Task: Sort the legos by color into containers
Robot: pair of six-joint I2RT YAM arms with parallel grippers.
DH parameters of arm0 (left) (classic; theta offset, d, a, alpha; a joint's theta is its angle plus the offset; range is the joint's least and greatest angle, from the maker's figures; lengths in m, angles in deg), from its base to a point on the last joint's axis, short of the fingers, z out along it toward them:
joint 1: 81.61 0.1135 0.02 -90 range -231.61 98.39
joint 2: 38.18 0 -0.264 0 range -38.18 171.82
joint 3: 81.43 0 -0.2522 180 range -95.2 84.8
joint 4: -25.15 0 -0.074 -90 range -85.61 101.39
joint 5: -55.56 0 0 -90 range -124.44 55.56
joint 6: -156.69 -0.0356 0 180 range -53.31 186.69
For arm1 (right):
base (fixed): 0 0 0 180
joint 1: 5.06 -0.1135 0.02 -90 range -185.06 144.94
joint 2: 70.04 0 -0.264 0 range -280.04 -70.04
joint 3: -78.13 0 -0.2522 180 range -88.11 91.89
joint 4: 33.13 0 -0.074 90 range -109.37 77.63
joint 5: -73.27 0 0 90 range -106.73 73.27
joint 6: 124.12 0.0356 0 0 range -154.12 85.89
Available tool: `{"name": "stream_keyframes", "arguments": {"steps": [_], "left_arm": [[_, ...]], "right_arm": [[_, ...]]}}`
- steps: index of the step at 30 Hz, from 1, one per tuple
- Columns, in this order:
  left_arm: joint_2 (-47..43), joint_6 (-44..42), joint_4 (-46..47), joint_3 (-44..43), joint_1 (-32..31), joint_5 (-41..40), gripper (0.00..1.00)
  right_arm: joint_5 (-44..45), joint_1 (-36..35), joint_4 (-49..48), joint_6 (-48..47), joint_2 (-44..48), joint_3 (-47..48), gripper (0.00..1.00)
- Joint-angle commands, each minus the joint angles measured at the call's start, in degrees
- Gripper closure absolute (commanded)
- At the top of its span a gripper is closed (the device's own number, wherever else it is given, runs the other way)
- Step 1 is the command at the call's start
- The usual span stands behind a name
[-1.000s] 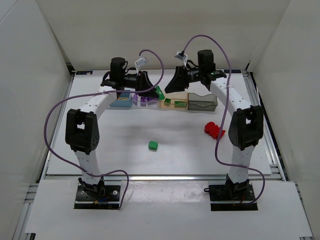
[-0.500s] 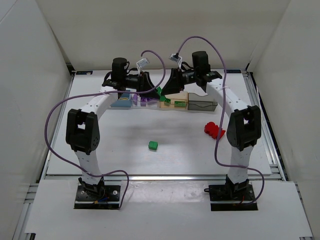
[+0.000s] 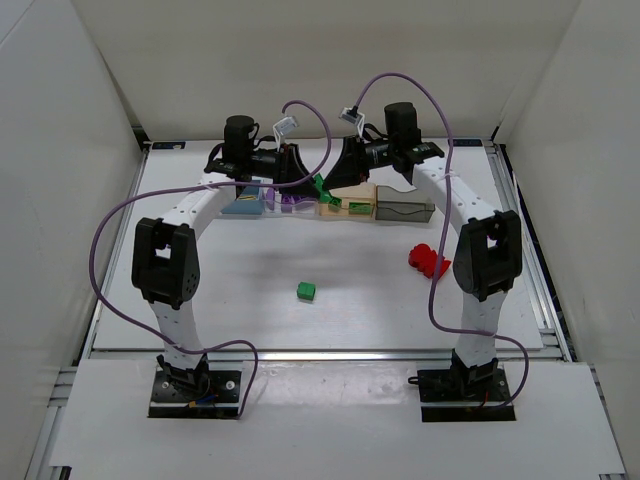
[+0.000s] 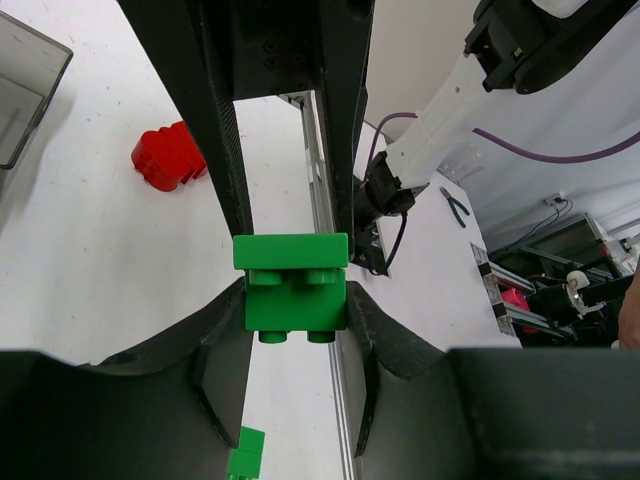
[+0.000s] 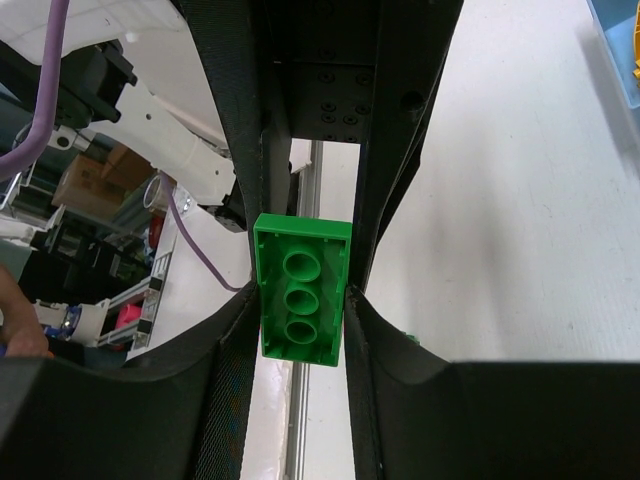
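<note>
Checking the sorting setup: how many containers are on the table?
4, in a row at the far side, left to right: blue container, clear container, pale orange container, smoky grey container. The middle two are partly covered; no others show.

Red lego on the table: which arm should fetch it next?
Right. The red lego lies by the right arm's elbow, across the table from the left arm. Both the left claw and right claw are shut on a green brick, so neither is free.

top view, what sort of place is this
Probably a robotics lab cell: white panels box in the table, left arm and right arm are bolted at its edge, with a cluttered bench beyond.
</note>
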Motion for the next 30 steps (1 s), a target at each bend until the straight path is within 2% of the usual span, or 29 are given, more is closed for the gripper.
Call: {"name": "stream_keyframes", "arguments": {"steps": [1, 11, 17, 30], "left_arm": [[-0.99, -0.65, 0.8, -1.14, -0.38, 0.87, 0.7], [-2.4, -1.18, 0.97, 1.14, -0.38, 0.7, 0.7], [-2.93, -2.32, -0.95, 2.11, -0.38, 0.7, 0.71], [-4.24, -7.68, -7.2, 3.43, -0.38, 1.05, 0.71]], "right_arm": [[-1.84, -0.35, -1.51, -0.54, -0.3, 1.23, 0.92], [-1.4, 2.98, 0.07, -2.47, 1.63, 0.62, 1.0], [-1.48, 6.32, 1.65, -3.79, 2.68, 0.27, 1.0], [-1.57, 8.97, 4.99, -7.04, 3.65, 0.0, 1.0]]}}
